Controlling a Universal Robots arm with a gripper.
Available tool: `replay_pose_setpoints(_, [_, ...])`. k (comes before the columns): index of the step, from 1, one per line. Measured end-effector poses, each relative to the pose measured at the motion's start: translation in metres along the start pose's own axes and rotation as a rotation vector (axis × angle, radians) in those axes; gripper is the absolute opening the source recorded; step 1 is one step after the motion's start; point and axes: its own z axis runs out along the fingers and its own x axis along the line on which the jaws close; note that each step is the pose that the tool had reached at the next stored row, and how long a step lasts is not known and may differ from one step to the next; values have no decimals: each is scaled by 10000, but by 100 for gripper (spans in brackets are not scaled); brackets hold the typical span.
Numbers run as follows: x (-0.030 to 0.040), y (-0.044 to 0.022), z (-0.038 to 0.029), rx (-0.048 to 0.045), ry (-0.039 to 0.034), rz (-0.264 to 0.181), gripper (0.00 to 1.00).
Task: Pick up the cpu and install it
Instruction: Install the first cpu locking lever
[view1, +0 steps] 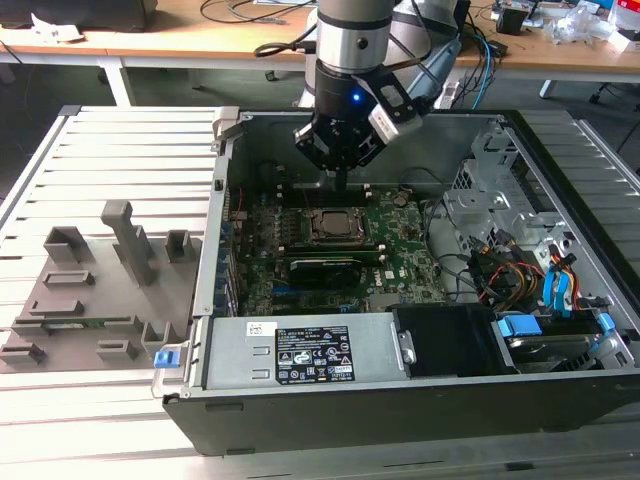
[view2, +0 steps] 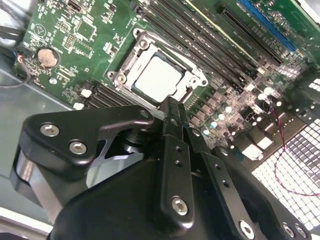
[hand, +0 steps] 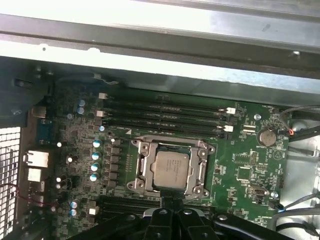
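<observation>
The cpu (hand: 171, 168) sits in the socket (hand: 141, 167) on the motherboard (hand: 240, 150), inside the case (view1: 560, 180), just beyond the gripper (view2: 171, 107) tip.

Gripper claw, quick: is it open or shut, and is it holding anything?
Gripper: shut, holding nothing; it hangs above the cpu, which sits in the socket.

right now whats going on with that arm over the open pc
A single robot arm's gripper hangs inside the open computer case, just above the motherboard. The cpu already lies in its socket, pale metal top up, and in both wrist views the fingers sit close together beside the socket with nothing between them.
</observation>
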Motion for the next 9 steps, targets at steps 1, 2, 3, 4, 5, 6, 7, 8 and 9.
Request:
replay_pose_setpoints(1, [40, 11, -1, 1, 1, 1, 11])
replay_pose_setpoints(2, [77, 23, -3, 1, 1, 2, 11])
replay_pose_setpoints(3, [104, 37, -3, 0, 0, 1, 11])
replay_pose_setpoints(4, [132, 51, -4, 0, 0, 2, 11])
replay_pose_setpoints(5, [160, 74, -4, 0, 1, 0, 11])
replay_pose_setpoints(6, [199, 144, -5, 0, 0, 1, 11])
replay_pose_setpoints(7, [225, 184, 9, -1, 0, 2, 11])
replay_pose_setpoints(8, [228, 190, 28, 0, -1, 1, 11])
replay_pose_setpoints(9, [228, 193, 45, -1, 0, 1, 11])
